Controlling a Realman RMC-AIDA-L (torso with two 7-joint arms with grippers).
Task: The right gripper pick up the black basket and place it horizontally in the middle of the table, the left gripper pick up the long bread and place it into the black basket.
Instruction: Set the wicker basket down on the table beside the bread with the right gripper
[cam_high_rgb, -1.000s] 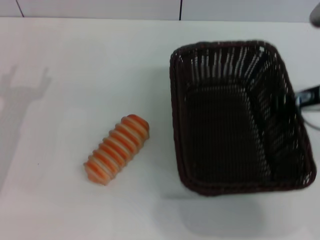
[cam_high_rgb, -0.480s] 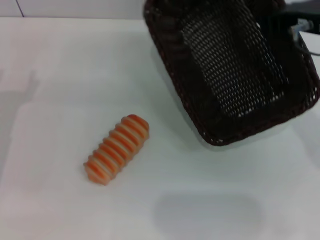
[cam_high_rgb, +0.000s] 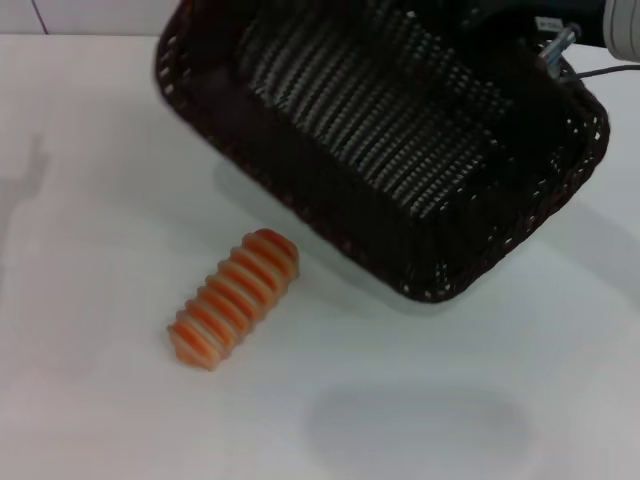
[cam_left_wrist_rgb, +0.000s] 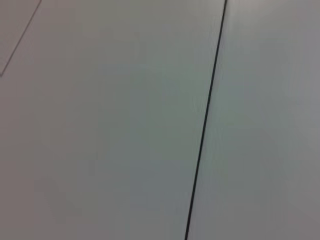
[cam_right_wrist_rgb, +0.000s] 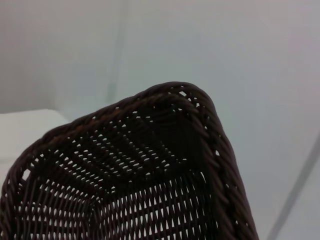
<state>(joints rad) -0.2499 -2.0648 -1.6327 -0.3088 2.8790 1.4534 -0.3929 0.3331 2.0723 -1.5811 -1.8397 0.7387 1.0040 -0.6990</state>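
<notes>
Now that the basket has swung up off the table and turned leftward since a second ago, the right gripper clearly has its far rim clamped. Bread hasn't budged; setting the basket down flat comes next, I'd say.

The right gripper shows in the head view near the table's far right corner, a small dark tip with a blue-grey metal part and a thin cable trailing toward the right edge; a pale rounded piece of the right arm sits just beside it at the far right; whether its fingers are parted or closed cannot be made out; the left arm and gripper show in no view.
</notes>
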